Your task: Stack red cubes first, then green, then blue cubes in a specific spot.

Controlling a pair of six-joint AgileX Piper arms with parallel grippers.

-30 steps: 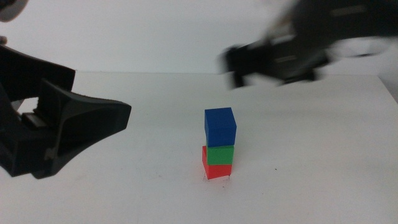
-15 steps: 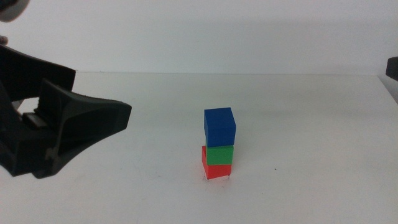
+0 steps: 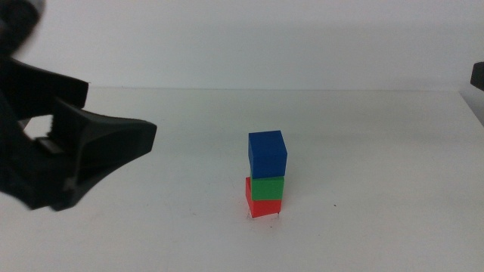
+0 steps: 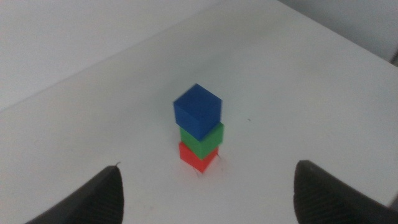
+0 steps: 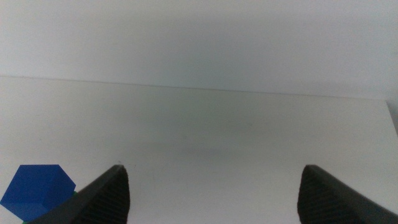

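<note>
At the left, the left gripper [image 3: 113, 147] is held with jaws spread apart and empty. Mid-table, the small matte blue cube [image 3: 268, 154] is stacked on the green cube [image 3: 268, 187] and red cube [image 3: 264, 206], slightly offset; a brush could topple it. The right gripper [image 5: 211, 196] is parted wide, well away.

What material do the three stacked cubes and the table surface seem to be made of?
The blue cube, green cube and red cube look like matte painted wood or plastic: flat colour, no glare, crisp edges. The table looks like smooth white laminate, faintly scuffed.
</note>
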